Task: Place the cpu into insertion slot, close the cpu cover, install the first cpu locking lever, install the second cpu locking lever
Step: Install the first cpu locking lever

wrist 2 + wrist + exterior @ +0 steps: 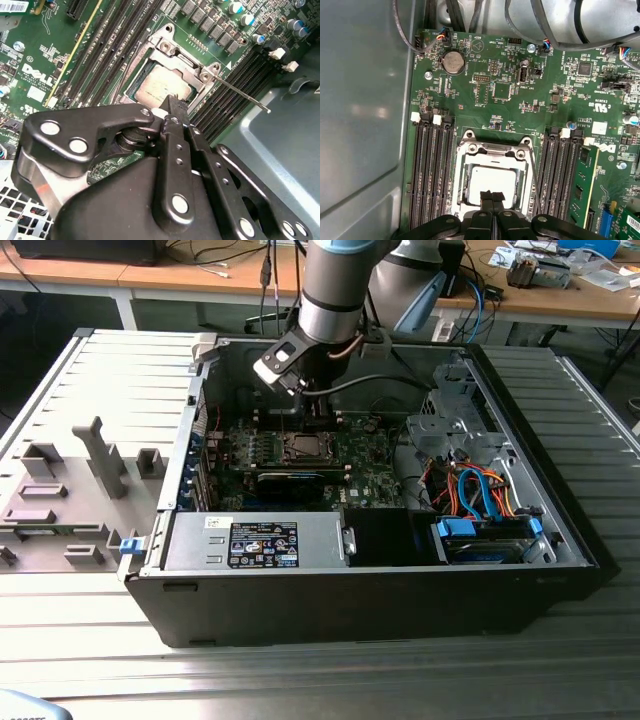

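Inside an open computer case point(350, 605) at the centre of the exterior view, the robot arm reaches down from the upper middle of the frame to the green motherboard point(495, 90). The gripper point(492, 196) has its two black fingers pressed together with nothing between them, and their tips sit over the near edge of the cpu point(492, 177). The dull silver chip lies seated in the insertion slot point(300, 447), just above the middle of the exterior view. The cpu cover point(495, 154) lies flat around the chip, which shows through the cover's square window. In the second wrist view, a thin wire locking lever point(240, 91) juts from a corner of the socket out over the memory slots point(235, 90). Grey fixtures point(100, 465) stand on the ribbed table point(120, 370) at the exterior view's left.
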You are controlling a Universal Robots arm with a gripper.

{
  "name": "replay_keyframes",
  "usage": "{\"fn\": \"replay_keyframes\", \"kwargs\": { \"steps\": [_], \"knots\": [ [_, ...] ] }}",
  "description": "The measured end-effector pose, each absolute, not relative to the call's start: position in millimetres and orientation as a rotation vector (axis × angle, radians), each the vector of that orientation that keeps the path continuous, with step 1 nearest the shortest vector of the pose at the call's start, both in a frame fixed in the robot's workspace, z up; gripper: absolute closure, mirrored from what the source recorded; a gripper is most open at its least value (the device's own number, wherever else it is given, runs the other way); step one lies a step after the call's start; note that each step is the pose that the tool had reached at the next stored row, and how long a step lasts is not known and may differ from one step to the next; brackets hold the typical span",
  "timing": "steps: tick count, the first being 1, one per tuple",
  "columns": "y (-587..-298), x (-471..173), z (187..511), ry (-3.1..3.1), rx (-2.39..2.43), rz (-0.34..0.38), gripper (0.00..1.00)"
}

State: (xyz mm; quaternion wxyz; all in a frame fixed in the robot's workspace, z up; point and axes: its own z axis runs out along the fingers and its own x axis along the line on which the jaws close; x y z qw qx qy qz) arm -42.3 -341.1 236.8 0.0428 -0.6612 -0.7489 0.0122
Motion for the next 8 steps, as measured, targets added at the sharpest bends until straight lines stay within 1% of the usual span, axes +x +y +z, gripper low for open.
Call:
{"fn": "replay_keyframes", "kwargs": {
  "steps": [8],
  "knots": [
    [-341.1, -42.3, 237.2, -2.362, -1.940, 0.042, 0.89]
  ]
}}
